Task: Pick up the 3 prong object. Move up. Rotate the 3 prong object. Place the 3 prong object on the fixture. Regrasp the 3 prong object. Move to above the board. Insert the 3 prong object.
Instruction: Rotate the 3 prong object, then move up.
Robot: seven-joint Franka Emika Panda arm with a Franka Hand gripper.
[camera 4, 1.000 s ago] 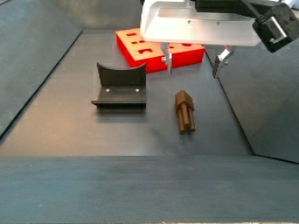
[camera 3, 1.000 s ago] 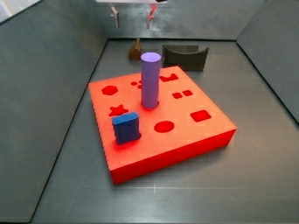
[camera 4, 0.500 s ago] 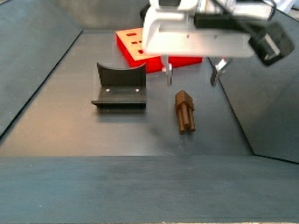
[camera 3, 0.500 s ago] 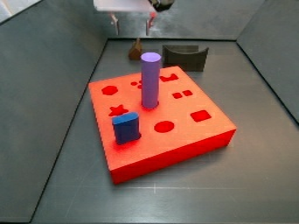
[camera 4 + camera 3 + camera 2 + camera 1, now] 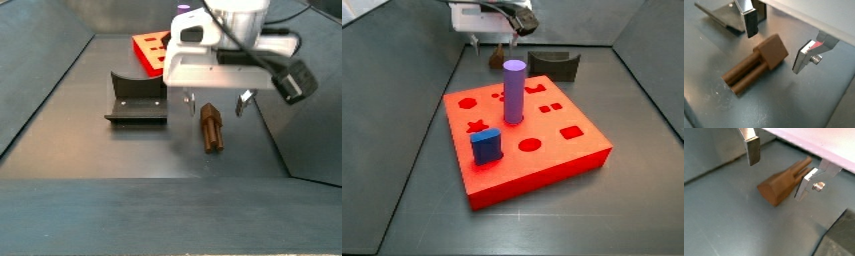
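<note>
The 3 prong object is a small brown piece lying flat on the grey floor, also seen in both wrist views. My gripper is open and hangs just above it, one finger on each side of its blocky end. Neither pad touches the piece. In a side view the gripper is at the far end behind the board, and the piece is visible under it. The fixture stands on the floor beside the piece. It also shows in a side view.
A purple cylinder stands upright in the red board, and a blue block sits in it near the front corner. Grey walls enclose the floor on all sides. The board shows behind my gripper in a side view.
My gripper has come down from well above the floor to just over the 3 prong object, still open. The piece has not moved.
</note>
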